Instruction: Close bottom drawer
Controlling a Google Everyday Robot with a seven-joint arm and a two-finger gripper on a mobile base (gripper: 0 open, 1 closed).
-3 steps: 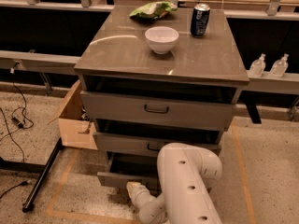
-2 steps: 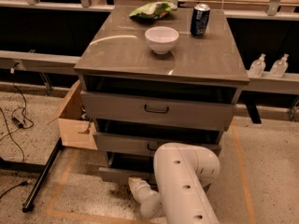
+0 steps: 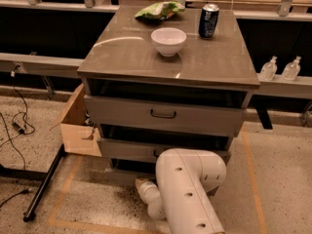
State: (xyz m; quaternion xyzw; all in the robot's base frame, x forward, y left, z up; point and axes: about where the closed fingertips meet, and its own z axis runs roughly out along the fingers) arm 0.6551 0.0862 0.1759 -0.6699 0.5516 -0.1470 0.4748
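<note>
The grey cabinet (image 3: 165,57) has three drawers. The top drawer (image 3: 163,114) and the middle drawer (image 3: 131,150) stick out a little. The bottom drawer (image 3: 123,176) shows as a low grey strip near the floor, slightly out from the cabinet; its handle is hidden. My white arm (image 3: 187,189) reaches down in front of it. My gripper (image 3: 143,184) is low at the drawer's front, just below the right end of the visible strip, mostly hidden by the wrist.
A white bowl (image 3: 168,41), a blue can (image 3: 208,20) and a green bag (image 3: 158,10) sit on the cabinet top. An open cardboard box (image 3: 75,126) stands at the left. A black pole (image 3: 44,184) and cables (image 3: 14,126) lie on the floor. Bottles (image 3: 268,68) stand at the right.
My arm has moved toward the cabinet, and the bottom drawer's front has slid further in under the middle drawer.
</note>
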